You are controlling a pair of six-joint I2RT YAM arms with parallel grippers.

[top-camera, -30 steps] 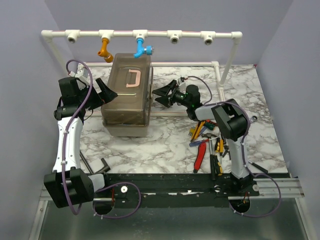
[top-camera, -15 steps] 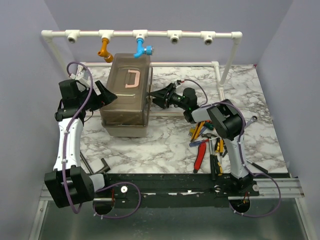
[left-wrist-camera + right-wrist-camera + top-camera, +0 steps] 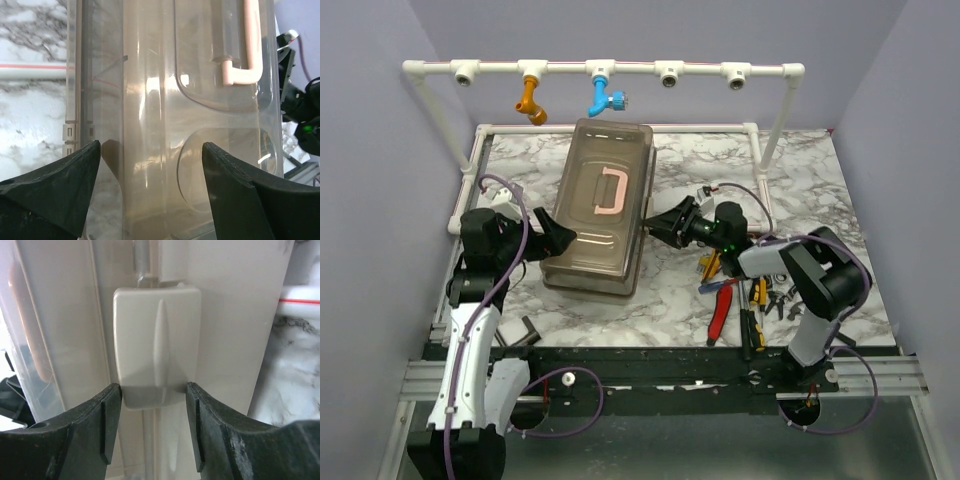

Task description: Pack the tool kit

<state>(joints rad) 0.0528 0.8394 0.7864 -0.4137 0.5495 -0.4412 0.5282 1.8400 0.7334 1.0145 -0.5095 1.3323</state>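
The toolbox (image 3: 600, 225), with its smoky brown lid and pink handle (image 3: 608, 190), sits slanted mid-table between my two grippers. My left gripper (image 3: 560, 238) is open, with its fingers against the box's left side. In the left wrist view the box's clear edge fills the space between the spread fingers (image 3: 50, 190), with the pink handle beyond them at the upper right. My right gripper (image 3: 665, 222) is partly closed at the box's right side. In the right wrist view its fingers (image 3: 95, 430) straddle the beige latch (image 3: 157, 340). Small hand tools (image 3: 740, 290) lie in a pile to the right.
The white pipe frame (image 3: 760, 72) with its orange fitting (image 3: 530, 100) and blue fitting (image 3: 603, 98) spans the back. A red-handled tool (image 3: 720, 318) lies near the front edge. A small dark object (image 3: 525, 330) sits at the front left by the rail.
The toolbox has moved from under the pipe frame toward the near side and slightly right, and looks larger in view. Both arms have drawn back with it, their grippers staying at its sides.
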